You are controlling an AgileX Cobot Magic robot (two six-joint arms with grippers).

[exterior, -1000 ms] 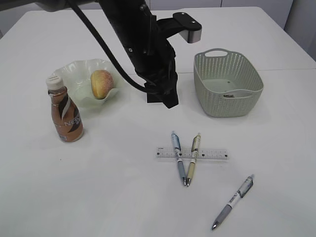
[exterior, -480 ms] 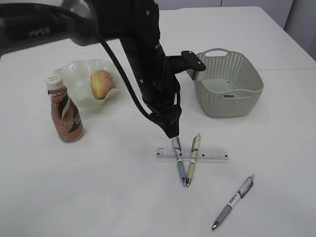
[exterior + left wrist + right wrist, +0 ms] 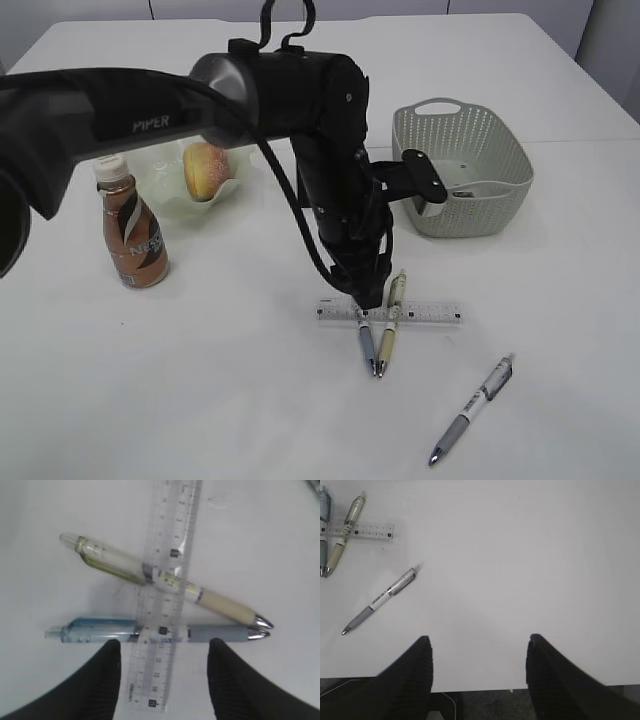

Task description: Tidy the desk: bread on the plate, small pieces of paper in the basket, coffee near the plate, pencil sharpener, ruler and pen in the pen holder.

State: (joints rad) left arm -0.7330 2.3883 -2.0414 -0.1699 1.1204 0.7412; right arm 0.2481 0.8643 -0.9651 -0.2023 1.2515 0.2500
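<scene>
The clear ruler (image 3: pixel 425 312) lies across a blue pen (image 3: pixel 368 350) and a beige pen (image 3: pixel 388 342) on the white desk (image 3: pixel 230 400). My left gripper (image 3: pixel 372 298) reaches down onto their crossing. In the left wrist view it (image 3: pixel 164 647) is open, its fingers either side of the ruler (image 3: pixel 167 580) beside the blue pen (image 3: pixel 100 630). A third pen (image 3: pixel 472 410) lies apart. The bread (image 3: pixel 203 168) sits on the green plate (image 3: pixel 160 190), the coffee (image 3: pixel 133 235) next to it. My right gripper (image 3: pixel 477 645) is open over the desk's front edge. The pen holder is partly hidden behind the left arm, and the pencil sharpener is out of view.
The grey-green basket (image 3: pixel 460 170) stands behind and right of the left arm. The desk's front edge (image 3: pixel 470 689) runs just under the right fingers. The third pen (image 3: pixel 380 600) lies left of the right gripper.
The left arm has swung from between plate and basket forward and down onto the ruler and pens, and its jaws have widened. The right gripper has not changed.
</scene>
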